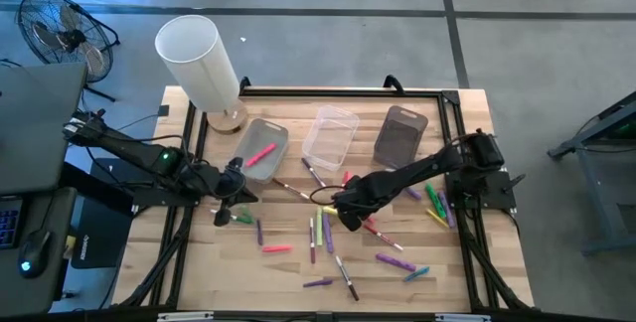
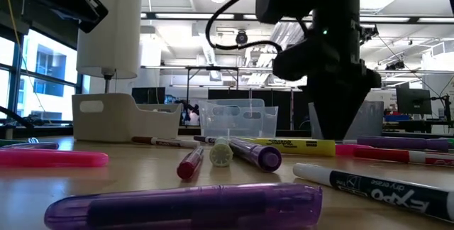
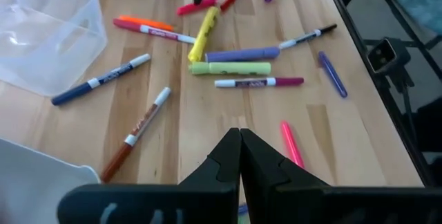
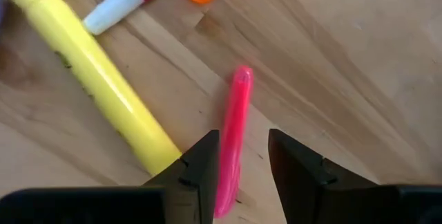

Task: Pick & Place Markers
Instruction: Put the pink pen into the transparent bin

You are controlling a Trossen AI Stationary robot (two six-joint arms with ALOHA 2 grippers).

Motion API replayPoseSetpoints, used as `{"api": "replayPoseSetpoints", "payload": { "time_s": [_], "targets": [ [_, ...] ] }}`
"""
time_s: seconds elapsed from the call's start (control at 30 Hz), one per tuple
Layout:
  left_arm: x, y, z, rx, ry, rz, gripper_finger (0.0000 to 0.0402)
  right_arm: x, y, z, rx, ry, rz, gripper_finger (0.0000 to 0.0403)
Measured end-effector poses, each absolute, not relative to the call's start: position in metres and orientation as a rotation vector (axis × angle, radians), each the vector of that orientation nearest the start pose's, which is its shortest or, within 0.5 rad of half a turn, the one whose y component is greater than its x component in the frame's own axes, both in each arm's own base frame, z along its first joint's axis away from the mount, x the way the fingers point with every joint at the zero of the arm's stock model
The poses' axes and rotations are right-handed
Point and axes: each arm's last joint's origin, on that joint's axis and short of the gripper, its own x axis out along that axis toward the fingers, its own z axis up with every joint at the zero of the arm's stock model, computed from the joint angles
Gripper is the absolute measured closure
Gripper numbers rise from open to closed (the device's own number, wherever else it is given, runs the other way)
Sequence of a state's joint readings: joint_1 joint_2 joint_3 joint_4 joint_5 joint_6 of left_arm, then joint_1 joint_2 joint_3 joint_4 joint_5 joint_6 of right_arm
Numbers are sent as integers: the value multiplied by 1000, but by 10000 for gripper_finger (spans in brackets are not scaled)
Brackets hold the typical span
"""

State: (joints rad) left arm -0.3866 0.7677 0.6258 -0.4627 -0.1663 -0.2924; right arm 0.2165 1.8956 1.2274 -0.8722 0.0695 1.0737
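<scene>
Progress: early. High view shows one pink marker (image 1: 260, 153) lying in the left grey bin (image 1: 273, 133). The clear middle bin (image 1: 331, 135) and the dark right bin (image 1: 399, 133) look empty from above, though the dark one is hard to read. Nearly all the markers (image 1: 328, 233) are loose on the table (image 1: 437, 282): a cluster around the centre, a bunch of green, yellow and purple ones (image 1: 435, 203) at the right edge, a few purple and pink ones towards the near side. Judgement: one placed, the bulk left to do.

Right gripper (image 1: 348, 213) is low over the central cluster, just beside the near end of the clear bin. Right wrist view: jaws stand narrowly apart, with a pink marker (image 4: 232, 141) lying on the wood in the gap. The marker runs lengthwise between the fingers, its near end passing under them, its far end pointing away. The left-hand finger (image 4: 200, 165) looks to touch or nearly touch it; the other finger stands a little clear. No grip visible; the marker rests flat on the table. A yellow highlighter (image 4: 97, 86) lies just beside, angled in towards that same finger, and could be nudged on closing.

Left gripper (image 1: 227, 203) waits near the left grey bin, jaws pressed together, holding nothing.
</scene>
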Motion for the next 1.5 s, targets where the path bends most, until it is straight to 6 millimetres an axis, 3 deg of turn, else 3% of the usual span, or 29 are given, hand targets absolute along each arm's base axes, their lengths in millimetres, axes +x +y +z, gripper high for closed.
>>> {"api": "replayPoseSetpoints", "payload": {
  "time_s": [0.43,0.73,0.97,1.23,1.5],
  "targets": [
    [147,-54,253,-85,656,-108,402,335,72,138,647,1416,-696,292],
    [138,-46,262,-21,564,-6,402,335,73,138,669,1393,-734,378],
    [126,-40,273,-47,471,18,402,333,73,144,678,1373,-739,374],
    [124,-40,274,-47,464,27,402,324,67,192,764,1221,-718,378],
    [124,-39,273,-19,465,51,402,321,23,273,779,888,-715,376]
  ]
}}
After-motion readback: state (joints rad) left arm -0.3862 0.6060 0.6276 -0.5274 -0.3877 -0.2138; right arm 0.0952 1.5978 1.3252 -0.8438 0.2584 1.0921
